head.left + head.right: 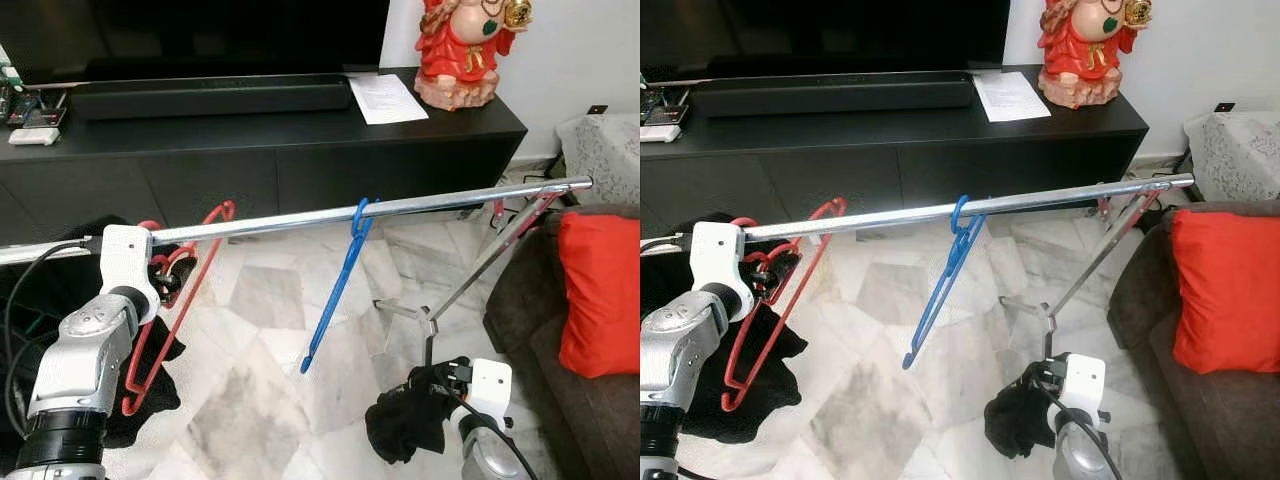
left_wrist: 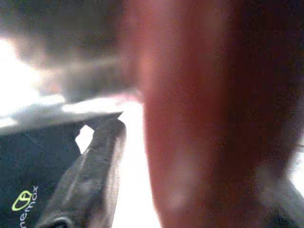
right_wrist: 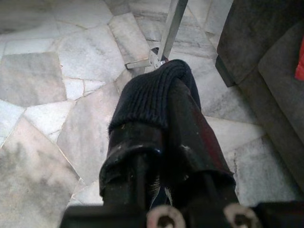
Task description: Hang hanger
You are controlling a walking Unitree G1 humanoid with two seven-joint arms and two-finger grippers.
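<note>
The left gripper [image 1: 170, 278] is raised at the nine o'clock end of the silver rail [image 1: 420, 205], jaws open around the red hanger [image 1: 165, 330], whose hook sits at the rail. A blue hanger [image 1: 338, 285] hangs mid-rail. The right gripper [image 3: 161, 118], low at five o'clock, clamps dark cloth [image 1: 405, 420] over the marble floor [image 1: 260, 400]

From my head camera: a silver rail [image 1: 400, 207] slants across the room on its metal stand [image 1: 470, 275]. A blue hanger [image 1: 338, 285] hangs from the rail near its middle. My left gripper [image 1: 165, 278] sits just under the rail's left part, open around a red hanger [image 1: 175, 310] (its hook lies at the rail). My right gripper [image 1: 425, 390], low over the marble floor [image 1: 260, 400], grips a dark garment [image 1: 400, 420]. Behind stands a black TV cabinet [image 1: 300, 150].
</note>
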